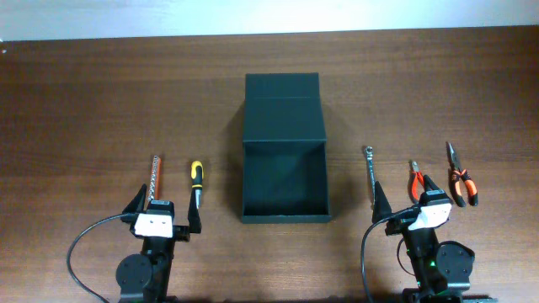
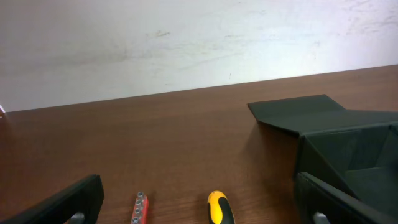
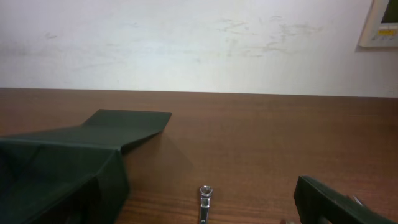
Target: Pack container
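Closest to me, my left gripper (image 1: 165, 212) and right gripper (image 1: 408, 197) both sit with jaws spread wide, holding nothing. Just ahead of the left lie a red bit strip (image 1: 153, 178) and a yellow-handled screwdriver (image 1: 195, 181); ahead of the right, a wrench (image 1: 370, 177), red pliers (image 1: 416, 178) and orange pliers (image 1: 461, 183). Between the two hands, reaching farther out, the container (image 1: 284, 181) stands open, its flap lid (image 1: 282, 97) laid back beyond.

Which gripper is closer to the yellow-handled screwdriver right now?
Left. The left gripper sits right by the yellow-handled screwdriver, one finger close to its tip; the right gripper is on the far side of the container.
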Robot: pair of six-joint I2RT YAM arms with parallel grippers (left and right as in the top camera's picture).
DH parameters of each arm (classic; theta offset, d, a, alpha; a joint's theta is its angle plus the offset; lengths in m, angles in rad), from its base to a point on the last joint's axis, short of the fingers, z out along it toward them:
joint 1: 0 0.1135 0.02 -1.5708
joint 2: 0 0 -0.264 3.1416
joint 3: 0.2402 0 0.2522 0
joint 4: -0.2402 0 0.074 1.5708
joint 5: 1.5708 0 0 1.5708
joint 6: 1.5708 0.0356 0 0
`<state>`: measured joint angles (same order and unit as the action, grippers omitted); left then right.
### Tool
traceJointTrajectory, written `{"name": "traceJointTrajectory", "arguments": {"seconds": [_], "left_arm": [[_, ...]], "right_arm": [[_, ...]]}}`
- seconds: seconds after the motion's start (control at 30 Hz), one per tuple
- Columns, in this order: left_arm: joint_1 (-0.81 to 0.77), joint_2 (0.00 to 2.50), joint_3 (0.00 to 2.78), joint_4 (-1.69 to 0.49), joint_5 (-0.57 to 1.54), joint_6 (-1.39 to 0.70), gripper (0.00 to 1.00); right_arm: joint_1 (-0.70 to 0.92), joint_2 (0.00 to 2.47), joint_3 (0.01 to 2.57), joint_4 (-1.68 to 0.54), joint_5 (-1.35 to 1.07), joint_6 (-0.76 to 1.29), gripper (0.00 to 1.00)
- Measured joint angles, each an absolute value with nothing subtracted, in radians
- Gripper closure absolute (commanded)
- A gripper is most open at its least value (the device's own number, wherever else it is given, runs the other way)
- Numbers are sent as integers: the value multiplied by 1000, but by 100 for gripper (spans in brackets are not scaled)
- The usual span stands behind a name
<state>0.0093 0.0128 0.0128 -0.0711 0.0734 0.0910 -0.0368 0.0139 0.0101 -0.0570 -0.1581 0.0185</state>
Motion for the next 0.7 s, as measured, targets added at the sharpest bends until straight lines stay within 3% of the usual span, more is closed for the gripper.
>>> {"name": "traceJointTrajectory", "arguments": {"seconds": [0.27,0.7], "left_arm": [[9,13,13,-71,73,91,1],[9,13,13,-71,73,91,1]], "right_arm": [[-37,14,10,-52,-234,30,2],[-37,14,15,-56,-500,314,1]]}}
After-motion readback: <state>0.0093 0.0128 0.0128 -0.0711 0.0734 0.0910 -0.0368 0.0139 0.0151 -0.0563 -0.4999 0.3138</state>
